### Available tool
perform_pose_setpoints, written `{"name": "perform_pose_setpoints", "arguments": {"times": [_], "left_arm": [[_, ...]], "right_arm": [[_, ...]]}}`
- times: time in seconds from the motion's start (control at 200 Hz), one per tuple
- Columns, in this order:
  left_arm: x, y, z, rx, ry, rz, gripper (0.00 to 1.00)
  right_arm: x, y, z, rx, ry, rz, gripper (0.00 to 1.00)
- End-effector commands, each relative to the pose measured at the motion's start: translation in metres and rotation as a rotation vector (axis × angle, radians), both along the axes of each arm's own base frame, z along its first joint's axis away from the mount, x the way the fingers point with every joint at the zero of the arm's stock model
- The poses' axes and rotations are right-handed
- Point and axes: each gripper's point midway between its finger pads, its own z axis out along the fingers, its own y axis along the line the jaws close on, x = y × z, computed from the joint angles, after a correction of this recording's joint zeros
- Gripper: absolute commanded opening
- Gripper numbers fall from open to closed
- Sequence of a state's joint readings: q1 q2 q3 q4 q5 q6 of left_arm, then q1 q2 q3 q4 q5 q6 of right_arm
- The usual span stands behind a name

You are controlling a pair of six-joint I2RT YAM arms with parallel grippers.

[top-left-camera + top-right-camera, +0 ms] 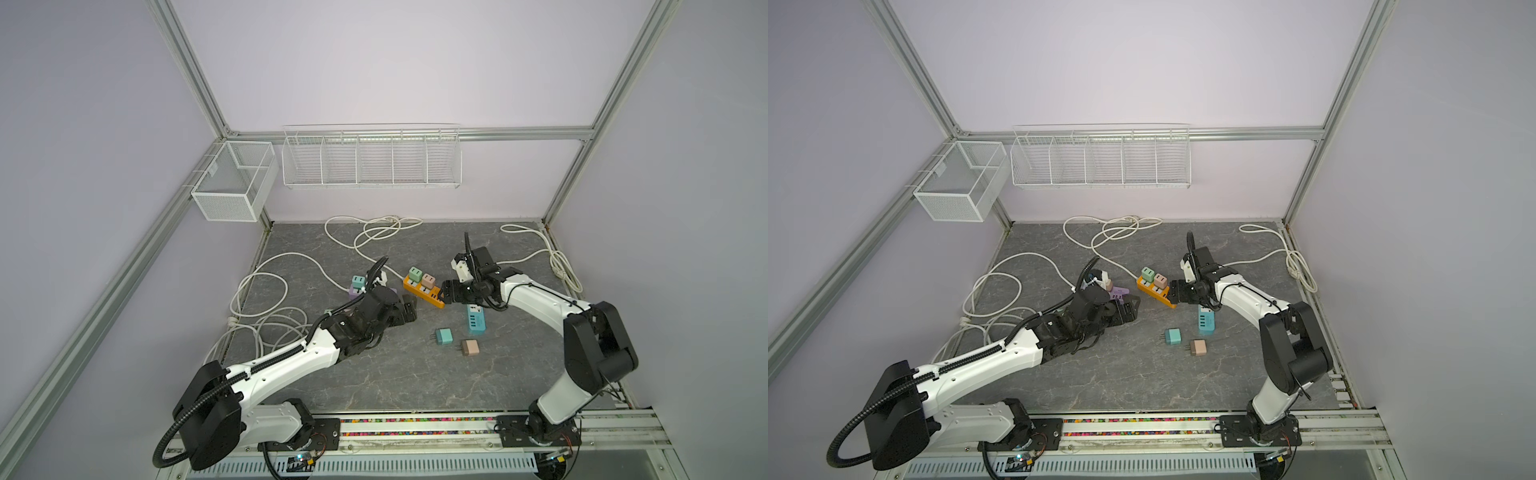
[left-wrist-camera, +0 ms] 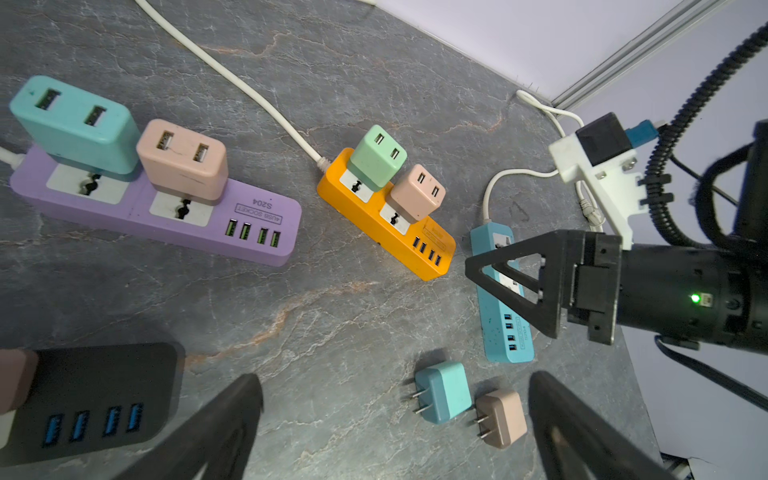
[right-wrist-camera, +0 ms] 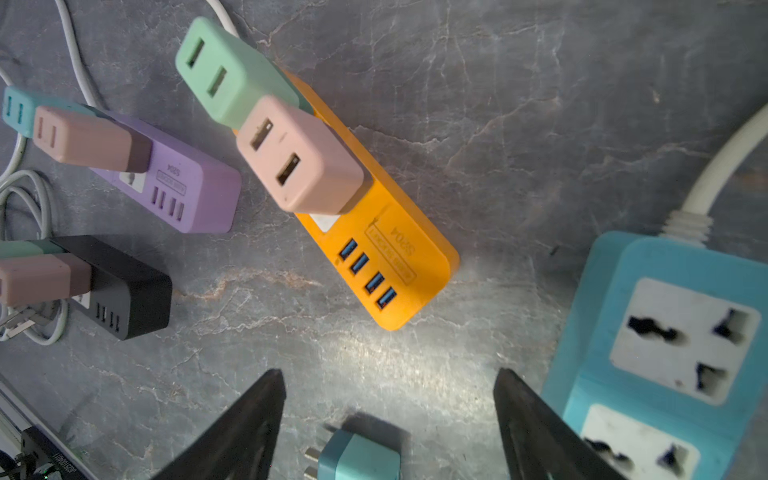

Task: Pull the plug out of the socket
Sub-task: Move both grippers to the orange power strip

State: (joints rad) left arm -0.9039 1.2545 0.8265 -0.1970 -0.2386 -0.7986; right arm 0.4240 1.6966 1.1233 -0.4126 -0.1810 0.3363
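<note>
2 plugs (image 1: pixel 414 273) stand on the middle strip (image 1: pixel 424 294); 2 loose plugs (image 1: pixel 444 336) lie before it, beside another strip (image 1: pixel 476 322).

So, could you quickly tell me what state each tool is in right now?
Left tool: open, holding nothing.
Right tool: open, holding nothing.

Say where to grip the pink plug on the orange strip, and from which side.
Grip the pink plug across the width of the orange strip, from above. The green plug crowds it along the strip; its faces toward the strip's long edges are free. It stands upright, so probably pull straight up.
</note>
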Motion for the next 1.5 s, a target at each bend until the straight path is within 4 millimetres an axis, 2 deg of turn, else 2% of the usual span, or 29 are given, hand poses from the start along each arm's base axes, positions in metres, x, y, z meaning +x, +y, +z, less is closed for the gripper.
{"name": "perform_pose_setpoints", "arguments": {"times": [0.0,0.18,0.385,0.89,1.08,1.495], "left_arm": [[0.003,0.002,0.013,-0.004,-0.025,0.0,0.99],[0.005,0.006,0.011,-0.008,-0.02,0.012,0.99],[0.003,0.013,0.01,-0.012,-0.021,0.027,0.99],[0.003,0.017,0.006,-0.015,-0.016,0.044,0.99],[0.003,0.018,0.005,-0.022,-0.013,0.055,0.99],[0.003,0.032,0.003,-0.025,-0.026,0.109,0.99]], "right_arm": [[0.012,0.013,-0.004,0.009,-0.027,0.053,0.85],[0.02,0.026,-0.02,0.003,0.004,0.114,0.86],[0.023,0.026,-0.034,-0.033,0.002,0.132,0.88],[-0.003,0.055,-0.036,-0.066,-0.033,0.277,0.8],[0.01,0.038,-0.038,-0.197,-0.053,0.236,0.79],[0.017,0.055,-0.049,-0.27,-0.058,0.295,0.69]]}}
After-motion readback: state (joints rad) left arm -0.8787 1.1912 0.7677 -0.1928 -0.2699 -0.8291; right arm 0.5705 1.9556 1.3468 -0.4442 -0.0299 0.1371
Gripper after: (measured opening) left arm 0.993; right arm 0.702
